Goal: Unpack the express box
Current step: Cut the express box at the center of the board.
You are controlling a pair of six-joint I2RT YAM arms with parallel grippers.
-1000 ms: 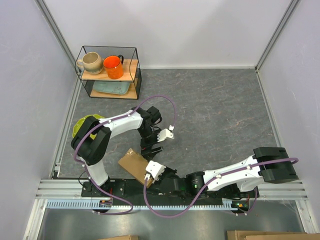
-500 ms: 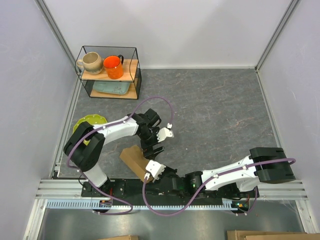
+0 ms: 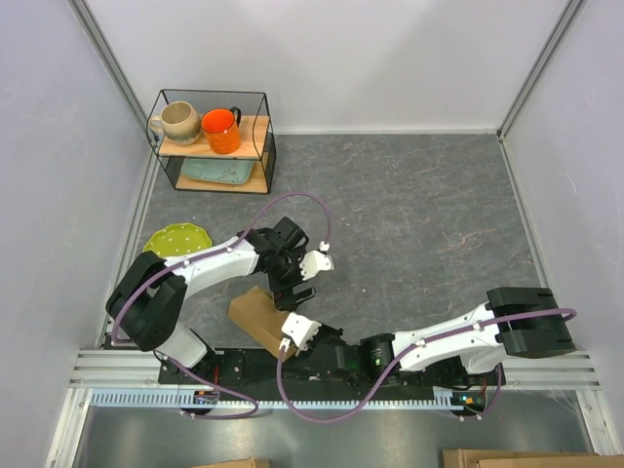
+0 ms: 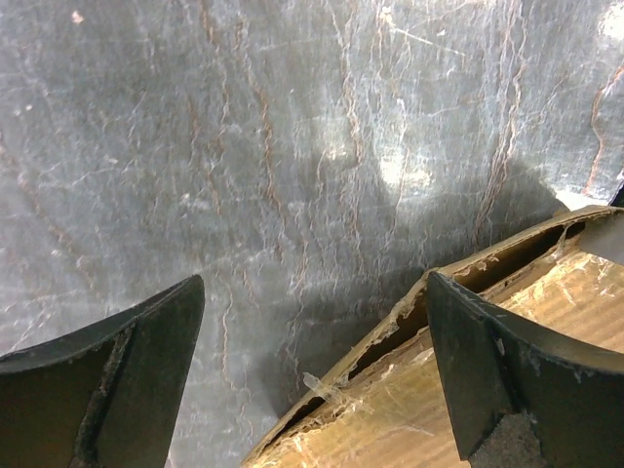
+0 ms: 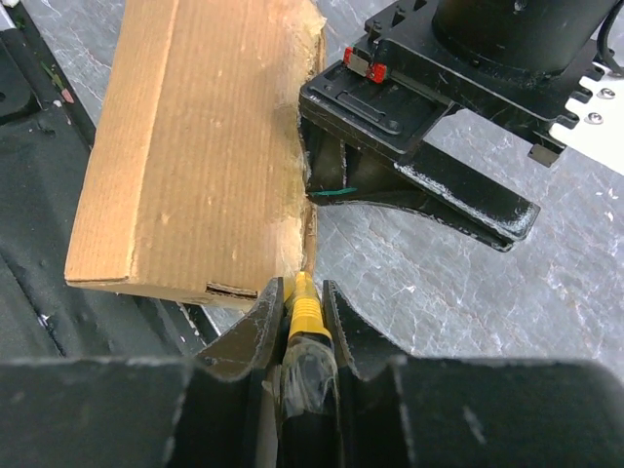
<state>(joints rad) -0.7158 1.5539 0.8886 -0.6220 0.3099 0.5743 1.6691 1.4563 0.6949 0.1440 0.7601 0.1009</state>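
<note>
The express box (image 3: pixel 255 316), flat brown cardboard with torn clear tape along its seam (image 4: pixel 390 341), lies tilted at the table's near edge. My left gripper (image 3: pixel 297 281) hangs open over the box's far right edge. In the left wrist view one finger (image 4: pixel 507 380) is over the cardboard (image 4: pixel 546 302) and the other finger (image 4: pixel 117 380) is over bare table. My right gripper (image 5: pixel 300 292) is shut on a yellow-tipped cutting tool (image 5: pixel 303 304). The tool's tip touches the near corner of the box (image 5: pixel 195 146) at the seam. The left gripper's black body (image 5: pixel 419 127) sits just beyond that corner.
A green plate (image 3: pixel 175 239) lies left of the box. A black wire rack (image 3: pixel 265 146) at the back left holds a beige mug (image 3: pixel 178 121), an orange mug (image 3: pixel 221 130) and a pale blue tray (image 3: pixel 210 173). The arms' base rail (image 3: pixel 127 366) runs just in front of the box.
The left arm's elbow has swung left and down, uncovering the green plate, and its gripper has turned slightly over the box edge. The right arm has barely moved.
</note>
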